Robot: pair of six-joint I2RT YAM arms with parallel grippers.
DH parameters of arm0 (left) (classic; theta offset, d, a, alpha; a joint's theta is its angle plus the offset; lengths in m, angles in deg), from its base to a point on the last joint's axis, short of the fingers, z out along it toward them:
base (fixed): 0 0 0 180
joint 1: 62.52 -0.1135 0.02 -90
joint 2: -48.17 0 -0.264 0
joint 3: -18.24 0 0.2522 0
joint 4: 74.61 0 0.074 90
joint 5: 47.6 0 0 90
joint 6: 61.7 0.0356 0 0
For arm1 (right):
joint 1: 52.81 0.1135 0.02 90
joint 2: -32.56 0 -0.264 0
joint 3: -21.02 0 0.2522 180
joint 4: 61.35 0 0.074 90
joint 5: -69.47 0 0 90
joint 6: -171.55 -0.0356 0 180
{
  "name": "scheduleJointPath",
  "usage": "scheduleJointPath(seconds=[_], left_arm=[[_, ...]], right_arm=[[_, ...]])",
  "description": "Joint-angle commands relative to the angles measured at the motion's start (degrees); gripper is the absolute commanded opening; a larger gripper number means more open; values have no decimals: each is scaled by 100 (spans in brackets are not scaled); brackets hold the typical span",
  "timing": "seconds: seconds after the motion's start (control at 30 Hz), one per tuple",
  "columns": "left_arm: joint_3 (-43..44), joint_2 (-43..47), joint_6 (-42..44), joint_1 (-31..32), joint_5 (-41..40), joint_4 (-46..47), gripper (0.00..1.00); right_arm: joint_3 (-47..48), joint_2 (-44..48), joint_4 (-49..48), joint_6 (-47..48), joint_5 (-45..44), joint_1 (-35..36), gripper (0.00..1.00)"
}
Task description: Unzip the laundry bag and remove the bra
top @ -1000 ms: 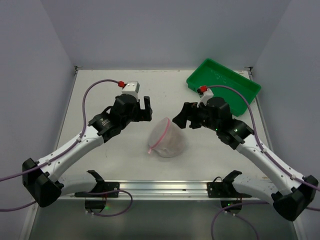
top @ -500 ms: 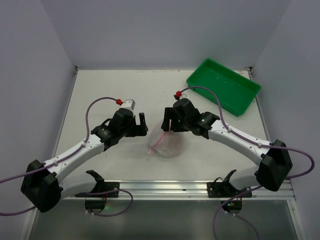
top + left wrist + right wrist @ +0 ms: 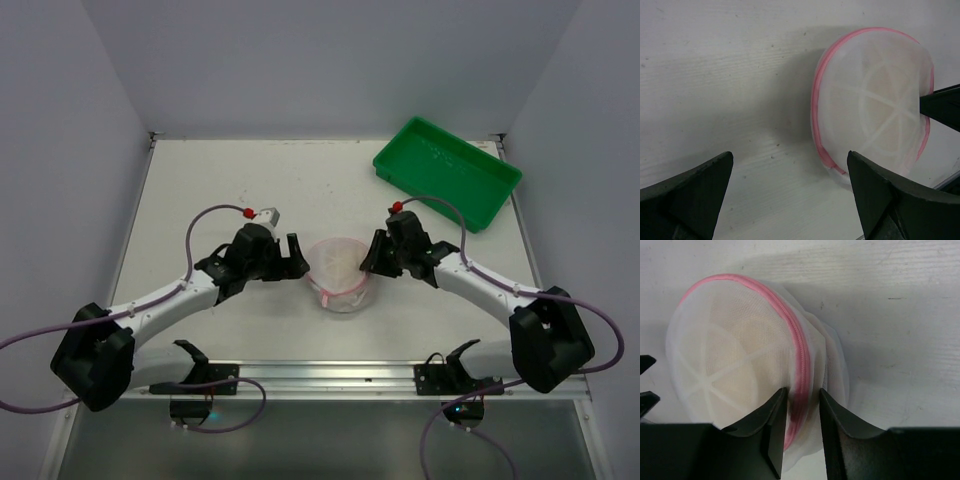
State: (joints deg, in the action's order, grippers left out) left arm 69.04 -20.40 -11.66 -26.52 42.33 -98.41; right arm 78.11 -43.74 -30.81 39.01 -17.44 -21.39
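The laundry bag, a rounded white mesh pouch with a pink zip rim, sits at the table's middle between both grippers. My right gripper is at its right side. In the right wrist view the two fingers pinch the pink zip rim of the laundry bag between them. Something pale peach shows faintly through the mesh, likely the bra. My left gripper stands wide open just left of the bag. In the left wrist view the bag lies beyond the right finger, untouched.
A green plastic tray stands at the back right of the table. The metal rail with the arm bases runs along the near edge. Walls close in on both sides.
Both arms have come in to the bag. The right gripper went from wide open to pinching the zip rim. The bag has turned, with its rim now round the top.
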Motion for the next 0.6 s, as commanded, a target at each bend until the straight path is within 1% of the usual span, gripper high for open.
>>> scheduleJointPath(seconds=[0.0,0.1,0.23,0.37,0.4,0.47,0.5,0.57], left_arm=[[-109,-252,-205,-41,543,897,100],[-153,-481,-275,-41,754,1424,99],[-188,-639,-398,-41,895,1795,97],[-241,-771,-486,-41,1088,1980,89],[-284,-789,-503,-41,1150,2067,83],[-346,-815,-591,-41,1316,2182,75],[-407,-815,-617,-41,1335,2252,66],[-417,-815,-653,-33,1370,2235,55]], right_arm=[[-149,36,-657,211,639,-101,34],[-281,-70,-877,220,947,-232,33],[-395,-158,-1018,255,1123,-320,34],[-413,-193,-1088,308,1202,-356,34],[-413,-202,-1115,326,1211,-373,34],[-422,-202,-1150,343,1246,-400,34],[-422,-193,-1185,361,1255,-408,34],[-405,-211,-1212,361,1281,-417,34]])
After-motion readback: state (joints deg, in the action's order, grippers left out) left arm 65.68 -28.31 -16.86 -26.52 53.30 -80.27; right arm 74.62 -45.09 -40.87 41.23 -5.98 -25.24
